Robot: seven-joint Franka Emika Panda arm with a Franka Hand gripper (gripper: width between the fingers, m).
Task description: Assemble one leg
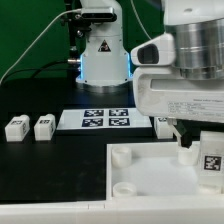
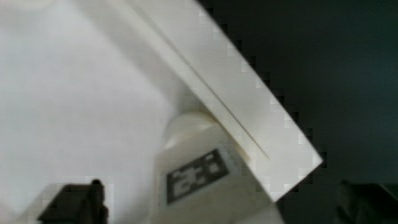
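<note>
- Your hand (image 1: 186, 146) hangs low at about 4 o'clock in the ext. view. Its fingers (image 2: 71, 202) are spread apart w/ nothing clamped.
- One leg (image 1: 210, 157) stands upright inside the table top (image 1: 140, 178), just beside the hand, tag toward the ext. cam.
- The wrist cam shows that leg against the rim, between the fingers and touching neither.
- Two other legs (image 1: 15, 127) (image 1: 43, 126) sit at 9 o'clock on the counter (image 1: 40, 175).
- A fourth leg (image 1: 163, 124) sits by the marker board (image 1: 105, 120).

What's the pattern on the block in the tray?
Black-and-white square marker tag on a white leg; exterior view.
</note>
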